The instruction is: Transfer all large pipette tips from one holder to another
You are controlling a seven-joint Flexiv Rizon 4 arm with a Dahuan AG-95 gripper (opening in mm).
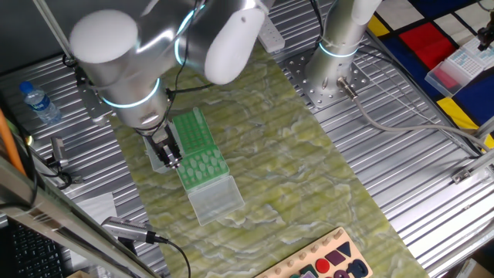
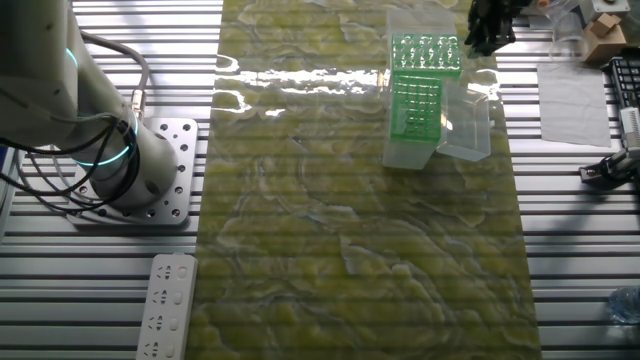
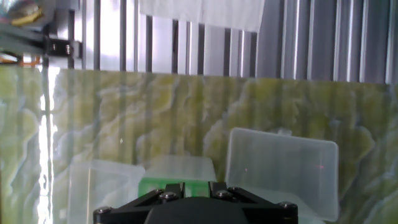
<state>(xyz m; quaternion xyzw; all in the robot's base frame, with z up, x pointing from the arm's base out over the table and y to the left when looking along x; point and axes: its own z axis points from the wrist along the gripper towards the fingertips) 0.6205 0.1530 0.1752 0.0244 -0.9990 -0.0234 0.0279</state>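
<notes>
Tips [image 1: 207,162]: seated in green racks [image 2: 415,105] near the desk [image 2: 350,250] edge, upright for vertical picking.
Lids [image 3: 283,168]: open, clearing access.
Fingers [image 1: 171,158]: over rack edge; opening can't be told.

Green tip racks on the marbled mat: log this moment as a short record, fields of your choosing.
surface: green-yellow marbled mat on a ribbed metal table
racks: two green plastic pipette-tip racks, end to end
tips: whitish translucent pipette tips seen in the nearer rack
lids: clear plastic lids lying open beside the racks
pincer: black two-finger pincer at the racks' edge, raised
pincer state: cannot tell
</notes>
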